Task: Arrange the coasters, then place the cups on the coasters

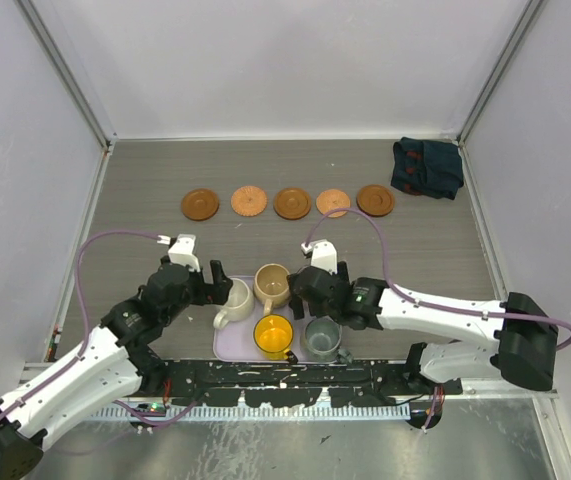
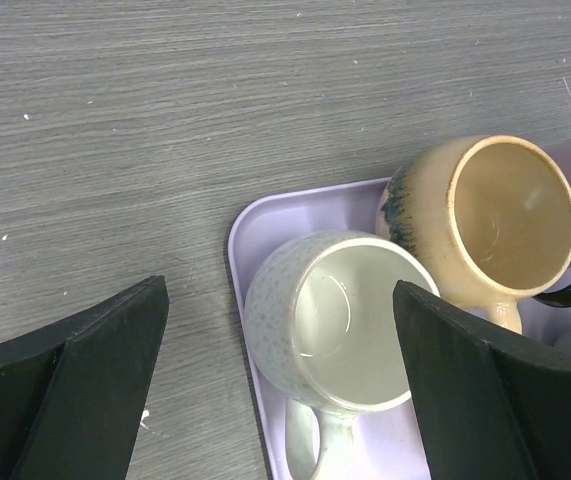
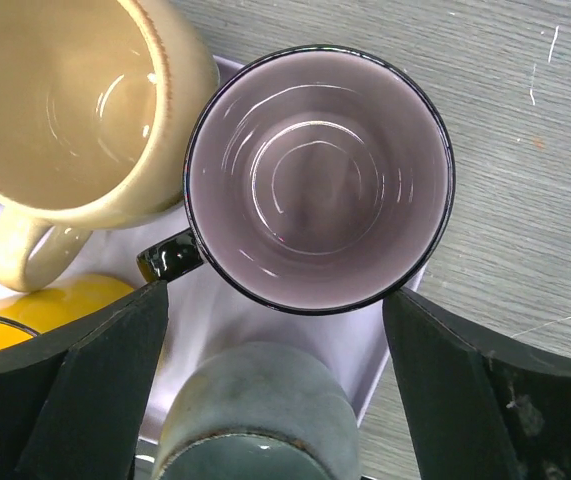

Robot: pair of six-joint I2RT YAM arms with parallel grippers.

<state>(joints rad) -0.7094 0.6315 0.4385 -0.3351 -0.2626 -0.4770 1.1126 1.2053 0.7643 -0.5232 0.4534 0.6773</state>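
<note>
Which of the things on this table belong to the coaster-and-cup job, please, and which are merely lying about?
Job: five coasters in a row; cream-white cup, tan cup, yellow cup, grey-green cup, mauve cup.
Lying about: dark cloth at the far right; lavender tray holding the cups.

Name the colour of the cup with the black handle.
Cup: mauve-purple inside, black rim; right wrist view.
</note>
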